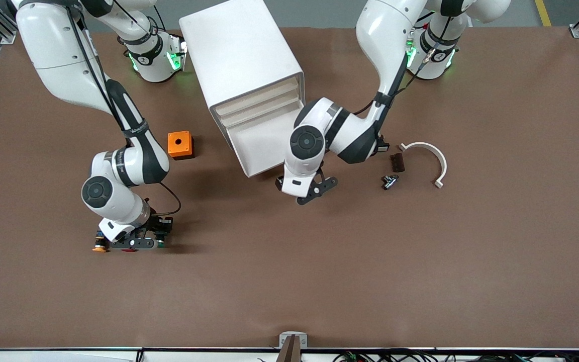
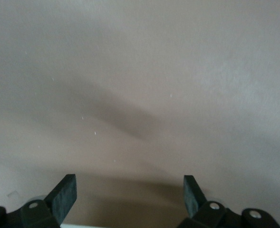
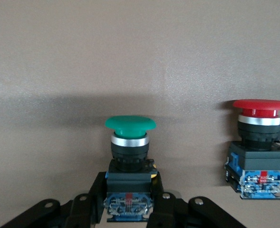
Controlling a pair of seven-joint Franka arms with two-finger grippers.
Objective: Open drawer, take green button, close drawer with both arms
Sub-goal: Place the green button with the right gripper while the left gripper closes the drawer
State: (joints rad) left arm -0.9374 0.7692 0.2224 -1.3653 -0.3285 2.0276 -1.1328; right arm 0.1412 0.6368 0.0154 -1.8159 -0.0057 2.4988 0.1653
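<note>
- The drawer (image 1: 262,146) is pulled out; the right gripper (image 1: 136,243), low toward the table's (image 1: 420,276) right-arm end, pinches the green button (image 3: 130,124).
- The left gripper (image 1: 314,188) is moving, spread, just in front of the drawer.
- Next, I'd guess: push the drawer shut.

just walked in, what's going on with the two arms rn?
The right claw is shut on the green button, low over the table near the front camera at the right arm's end, with a red button beside it. The left claw is moving, open, in front of the drawer, which stands pulled out of the white cabinet. So the button is taken and the drawer is not yet closed.
</note>
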